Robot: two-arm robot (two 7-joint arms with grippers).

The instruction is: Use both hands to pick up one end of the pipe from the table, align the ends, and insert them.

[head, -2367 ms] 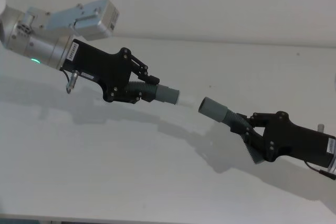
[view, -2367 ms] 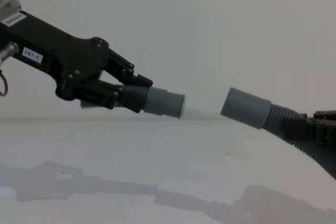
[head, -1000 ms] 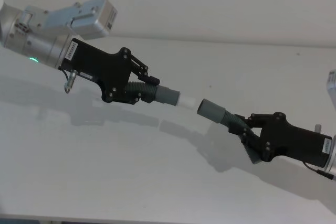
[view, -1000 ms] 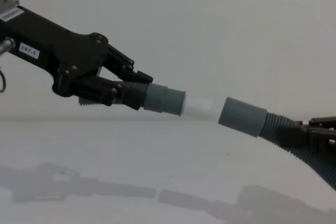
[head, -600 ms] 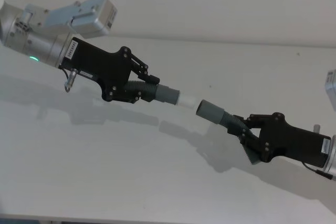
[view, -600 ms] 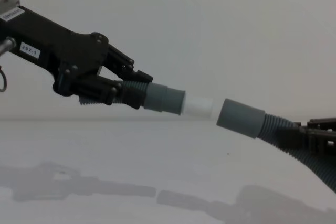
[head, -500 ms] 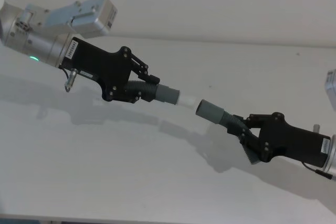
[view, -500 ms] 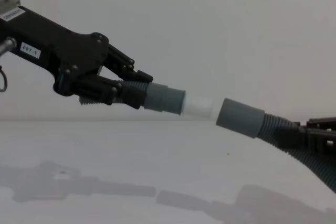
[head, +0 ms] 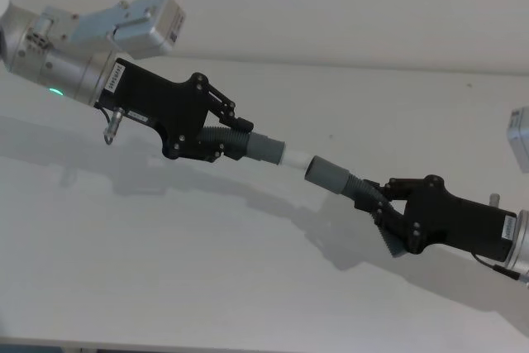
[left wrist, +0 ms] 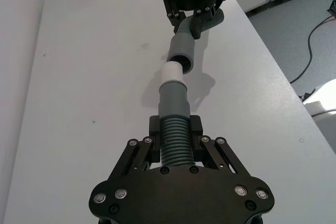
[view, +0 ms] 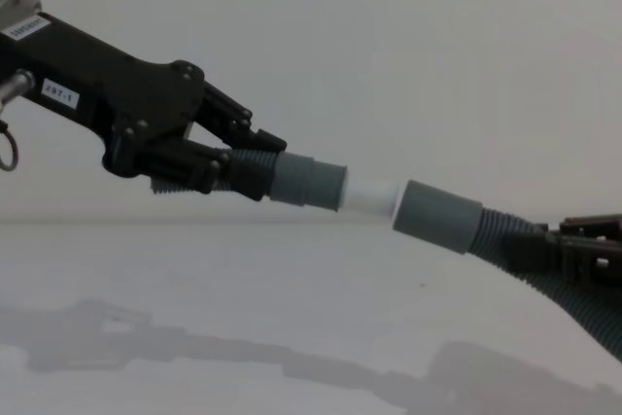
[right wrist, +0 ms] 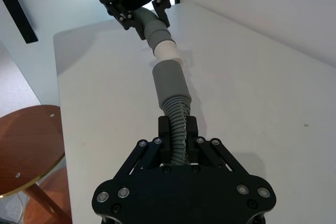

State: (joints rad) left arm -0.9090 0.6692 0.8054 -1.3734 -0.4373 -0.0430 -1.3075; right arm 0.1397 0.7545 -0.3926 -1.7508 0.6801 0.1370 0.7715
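Observation:
Both pipe pieces hang above the white table (head: 207, 279). My left gripper (head: 221, 140) is shut on the ribbed part of the straight piece (head: 235, 143), whose grey cuff (view: 309, 183) ends in a white tip (view: 371, 196). My right gripper (head: 378, 202) is shut on the curved piece (head: 364, 192). Its plain cuff (view: 437, 217) faces the white tip, and the tip sits right at the cuff's mouth. The left wrist view shows the white tip (left wrist: 172, 73) meeting the plain cuff (left wrist: 182, 56), nearly in line. In the right wrist view the plain cuff (right wrist: 169, 80) points at the white tip (right wrist: 168, 51).
The table's side edge (left wrist: 273, 72) drops to a floor with a cable (left wrist: 315, 24). A round wooden stool (right wrist: 29, 140) stands beside the table's other edge. Bare table lies under and around both arms.
The right gripper has carried the curved piece left toward the straight piece. The gap between white tip and plain cuff has closed. The left gripper has barely moved.

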